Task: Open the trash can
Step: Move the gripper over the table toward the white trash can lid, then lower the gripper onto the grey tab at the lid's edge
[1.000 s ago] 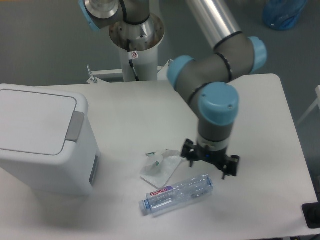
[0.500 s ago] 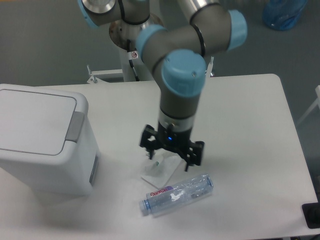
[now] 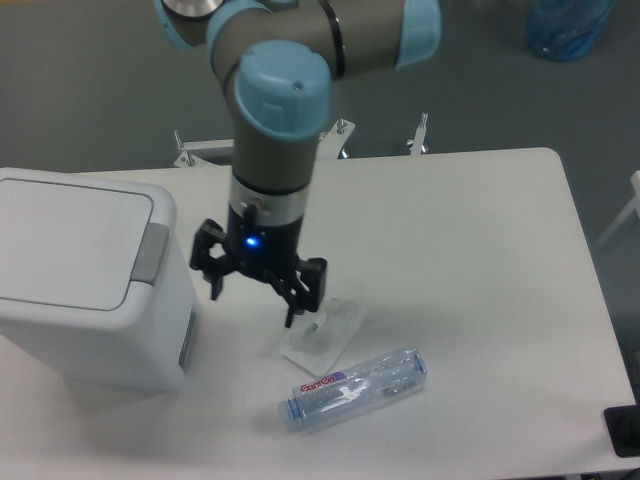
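The gripper [image 3: 254,296] hangs with fingers wide apart beside the bin [image 3: 85,280], whose lid is closed; the bin's left side is cut off.

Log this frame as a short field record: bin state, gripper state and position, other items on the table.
trash can: left side of table, lid flat and closed
push tab: grey, at the lid's right rim, untouched
gripper: open, empty, hanging just right of the trash can, not touching it
plastic bottle: clear, lying on its side near the front edge
wrapper: crumpled clear plastic, between gripper and bottle
table: white
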